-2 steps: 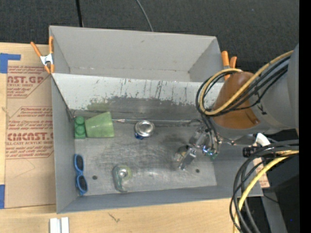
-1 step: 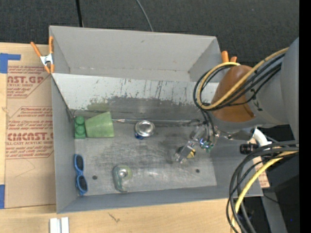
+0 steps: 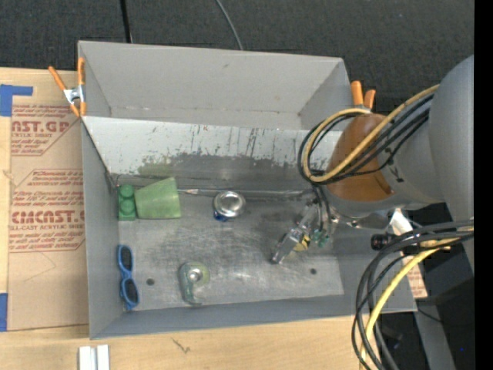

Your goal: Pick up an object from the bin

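Camera view has the gripper [image 3: 282,253] low over bare floor near the right wall of the bin [image 3: 231,83], tilted down toward the front-left. Whether it is released or clenched I cannot tell, and I see nothing in it.

— So what is there to pick?

Nearest is the silver can [image 3: 229,204], standing on end just to the gripper's left and a little toward the back wall. Next out is a pale greenish clear piece [image 3: 193,280] by the front edge, well apart from the can. Further off, a green studded block and a paler green cup-like piece lie in the back-left corner, and blue sunglasses [image 3: 126,276] lie along the left wall toward the front-left corner.

— And how should it go about it?

My judgement: take the can, since it has clear floor to its front and sides. Centre the gripper above its top before descending, open wider than the can, and close across the round body low enough that it cannot tip or roll out. Lift straight up, staying off the right wall
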Available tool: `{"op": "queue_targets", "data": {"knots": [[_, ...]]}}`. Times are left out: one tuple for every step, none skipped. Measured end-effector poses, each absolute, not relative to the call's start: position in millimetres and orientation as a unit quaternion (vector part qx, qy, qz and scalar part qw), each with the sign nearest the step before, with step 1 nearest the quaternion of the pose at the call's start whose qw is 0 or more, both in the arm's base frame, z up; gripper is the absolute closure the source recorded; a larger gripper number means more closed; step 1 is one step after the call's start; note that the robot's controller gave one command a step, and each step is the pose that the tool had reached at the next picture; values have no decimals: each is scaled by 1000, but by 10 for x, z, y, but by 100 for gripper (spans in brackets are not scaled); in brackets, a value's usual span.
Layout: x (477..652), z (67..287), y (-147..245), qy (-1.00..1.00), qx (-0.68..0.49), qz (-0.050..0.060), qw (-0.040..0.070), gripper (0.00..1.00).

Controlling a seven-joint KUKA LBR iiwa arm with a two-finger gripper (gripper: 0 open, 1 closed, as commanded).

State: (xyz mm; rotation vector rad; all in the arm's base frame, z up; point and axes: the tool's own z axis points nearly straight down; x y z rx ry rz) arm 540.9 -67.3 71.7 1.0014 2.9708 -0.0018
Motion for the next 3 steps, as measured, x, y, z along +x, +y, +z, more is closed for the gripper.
{"op": "queue_targets", "data": {"knots": [[5324, 719, -808, 915, 404, 2, 3, 0], [5339, 749, -814, 915, 404, 2, 4, 100], [5346, 988, -809, 915, 403, 0, 1, 100]]}}
